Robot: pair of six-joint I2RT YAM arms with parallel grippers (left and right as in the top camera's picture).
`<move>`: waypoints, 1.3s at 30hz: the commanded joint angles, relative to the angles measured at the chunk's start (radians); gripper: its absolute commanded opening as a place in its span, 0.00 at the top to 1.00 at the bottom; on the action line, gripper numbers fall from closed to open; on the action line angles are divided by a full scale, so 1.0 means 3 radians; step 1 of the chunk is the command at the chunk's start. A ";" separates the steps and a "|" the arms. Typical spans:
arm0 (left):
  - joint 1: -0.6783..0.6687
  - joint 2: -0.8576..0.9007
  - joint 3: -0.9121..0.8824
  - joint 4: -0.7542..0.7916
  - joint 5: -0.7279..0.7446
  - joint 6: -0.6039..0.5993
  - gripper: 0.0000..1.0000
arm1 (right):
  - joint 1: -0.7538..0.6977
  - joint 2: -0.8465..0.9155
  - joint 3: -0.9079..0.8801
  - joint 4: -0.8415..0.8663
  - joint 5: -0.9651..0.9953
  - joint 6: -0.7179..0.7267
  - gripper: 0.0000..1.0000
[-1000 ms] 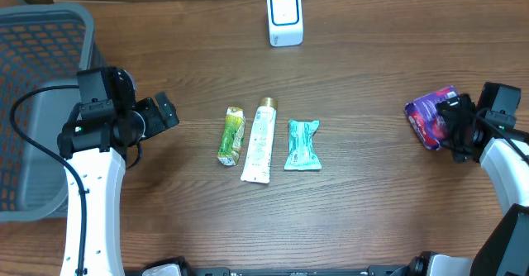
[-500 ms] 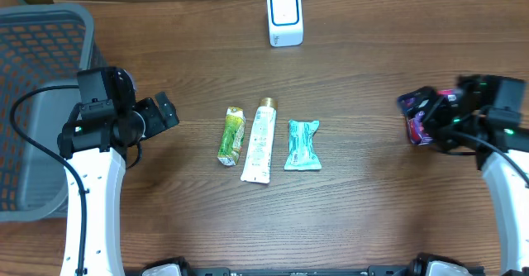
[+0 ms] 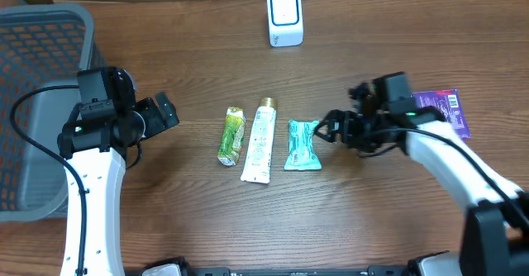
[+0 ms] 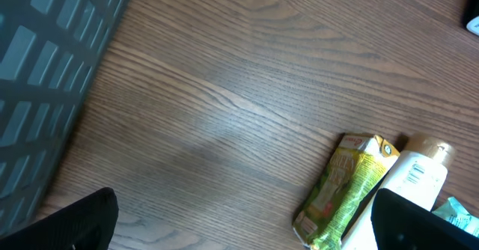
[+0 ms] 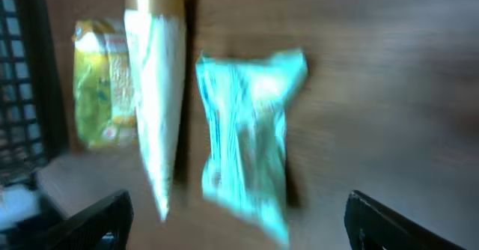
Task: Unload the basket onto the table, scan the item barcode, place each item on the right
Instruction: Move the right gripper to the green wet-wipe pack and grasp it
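Grey basket (image 3: 41,78), far left. Beside it, my left gripper (image 3: 169,112): fingers spread, empty. My right gripper (image 3: 329,132): fingers (image 5: 97,220) wide apart, nothing between them, hovering just beside the teal packet (image 3: 302,144), which lies flat at mid-table next to the white tube (image 3: 259,148). Step in hand, I judge: approach for pickup. Next: descend, straddle the packet, close, lift it toward the scanner (image 3: 285,17).

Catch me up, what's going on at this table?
The right fingers, open, hover at the crinkled teal plastic packet, gripping nothing yet. The left fingers, open, sit idle beside the grey mesh basket. A white tube and green sachet lie next to the teal packet; a purple packet lies far right. Nothing is at the white box scanner.
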 commanded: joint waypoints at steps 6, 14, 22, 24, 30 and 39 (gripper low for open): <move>0.0003 -0.0034 -0.0010 0.0004 0.0009 0.0064 0.00 | 0.0270 0.0585 0.0041 0.1289 0.0642 -0.0094 0.13; 0.0003 -0.0034 -0.0010 0.0005 0.0009 0.0064 0.00 | 0.0272 0.0615 0.0039 0.1380 0.0730 0.0317 0.27; 0.0003 -0.0034 -0.0010 0.0005 0.0009 0.0064 0.00 | 0.0272 0.0643 0.0033 0.1147 0.0855 0.0849 0.35; 0.0003 -0.0034 -0.0010 0.0005 0.0009 0.0065 0.00 | 0.0272 0.0670 0.0033 0.1156 0.0855 0.0955 0.35; 0.0003 -0.0034 -0.0010 0.0005 0.0009 0.0064 0.00 | 0.0272 0.0768 0.0033 0.1172 0.0785 0.1092 0.40; 0.0003 -0.0034 -0.0010 0.0004 0.0009 0.0064 0.00 | 0.0290 0.0774 0.0033 0.1157 0.0665 0.1190 0.53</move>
